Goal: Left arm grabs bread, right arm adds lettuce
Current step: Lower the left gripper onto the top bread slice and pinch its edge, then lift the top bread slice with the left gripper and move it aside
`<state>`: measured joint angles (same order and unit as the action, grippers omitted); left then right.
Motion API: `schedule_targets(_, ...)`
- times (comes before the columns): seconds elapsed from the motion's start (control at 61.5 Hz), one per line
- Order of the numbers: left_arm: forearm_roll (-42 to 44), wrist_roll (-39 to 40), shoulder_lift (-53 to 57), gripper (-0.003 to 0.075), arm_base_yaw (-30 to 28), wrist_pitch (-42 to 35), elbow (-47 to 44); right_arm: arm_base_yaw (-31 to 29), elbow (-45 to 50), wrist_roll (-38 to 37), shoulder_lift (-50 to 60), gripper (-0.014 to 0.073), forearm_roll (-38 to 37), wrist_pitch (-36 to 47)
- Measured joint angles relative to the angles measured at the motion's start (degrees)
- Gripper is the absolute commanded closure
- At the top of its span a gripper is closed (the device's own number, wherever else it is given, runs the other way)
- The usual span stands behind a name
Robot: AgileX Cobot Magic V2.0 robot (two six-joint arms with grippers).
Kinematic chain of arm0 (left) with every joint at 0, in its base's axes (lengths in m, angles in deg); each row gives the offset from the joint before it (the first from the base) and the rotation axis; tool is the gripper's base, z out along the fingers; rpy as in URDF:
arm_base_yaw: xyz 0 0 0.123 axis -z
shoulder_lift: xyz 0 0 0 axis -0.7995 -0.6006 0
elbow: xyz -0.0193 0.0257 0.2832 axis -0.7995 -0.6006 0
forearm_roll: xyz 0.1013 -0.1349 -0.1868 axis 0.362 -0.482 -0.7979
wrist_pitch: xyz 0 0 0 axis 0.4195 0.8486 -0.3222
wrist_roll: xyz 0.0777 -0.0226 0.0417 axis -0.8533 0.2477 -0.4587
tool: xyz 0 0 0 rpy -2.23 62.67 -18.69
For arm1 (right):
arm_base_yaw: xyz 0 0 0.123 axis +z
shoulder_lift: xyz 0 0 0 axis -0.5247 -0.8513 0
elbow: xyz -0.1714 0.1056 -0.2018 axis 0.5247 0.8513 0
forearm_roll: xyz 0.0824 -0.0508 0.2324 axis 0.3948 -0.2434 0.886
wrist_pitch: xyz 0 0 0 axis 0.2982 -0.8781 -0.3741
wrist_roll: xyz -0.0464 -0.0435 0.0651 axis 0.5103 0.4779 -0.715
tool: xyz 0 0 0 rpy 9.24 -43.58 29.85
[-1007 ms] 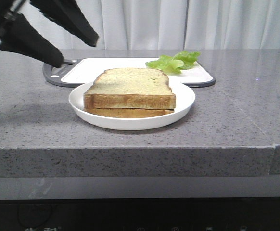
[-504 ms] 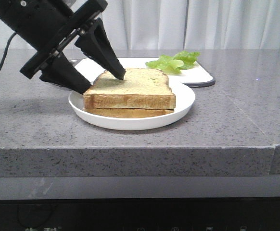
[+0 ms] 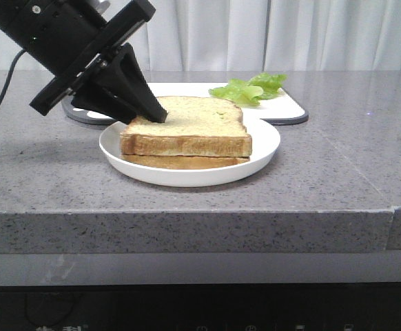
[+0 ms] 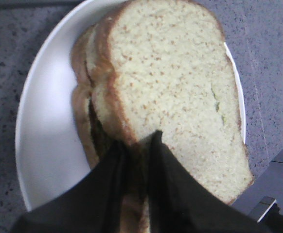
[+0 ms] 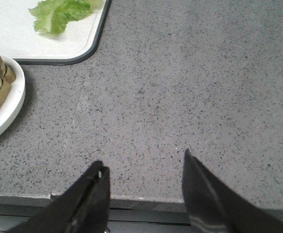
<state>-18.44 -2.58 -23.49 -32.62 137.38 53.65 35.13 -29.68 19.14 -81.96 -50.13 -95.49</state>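
Observation:
The bread [image 3: 187, 124] is the top slice of two stacked on the white plate [image 3: 259, 153]. It has a pale speckled face and a brown crust. My left gripper [image 3: 147, 114] is shut on its left edge, one finger on the face and one under the crust, as the left wrist view [image 4: 137, 141] shows on the bread [image 4: 175, 82]. The slice still lies flat. The lettuce [image 3: 250, 87] lies on the white cutting board [image 3: 286, 108] behind the plate. My right gripper [image 5: 144, 167] is open and empty over the counter's front edge, far from the lettuce [image 5: 59, 12].
A second slice with a lighter orange-tan edge [image 3: 187, 162] lies under the bread. The cutting board [image 5: 15, 39] has a dark grey rim. The plate [image 5: 5, 109] edge shows in the right wrist view. The grey stone counter [image 3: 338, 152] drops off at the front.
My left gripper came down from the upper left to the bread's left edge, open at first. Its fingers have now shut on the top slice. The bread has not risen.

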Motion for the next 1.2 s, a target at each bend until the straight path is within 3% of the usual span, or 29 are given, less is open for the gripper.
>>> schedule_targets(0.292, 0.24, 0.00, 2.25, 0.0741, 0.00, 0.47, 0.00, 0.00, 0.00, 0.00, 0.00, 0.0218, 0.00, -0.52)
schedule_targets(0.552, 6.14, 0.00, 13.60, 0.0741, 0.00, 1.54, 0.00, 0.00, 0.00, 0.00, 0.00, 0.0218, 0.00, -0.65)
schedule_targets(0.845, 19.07, 4.92, 33.00, 0.0741, 0.00, 0.09, -3.43, 0.00, 0.00, 0.00, 0.00, 0.0218, 0.00, -0.65)
schedule_targets(1.202, 37.27, 17.95, 55.74, 0.0741, 0.00, -2.21, -18.62, 0.00, 0.00, 0.00, 0.00, 0.0218, 0.00, -0.65)
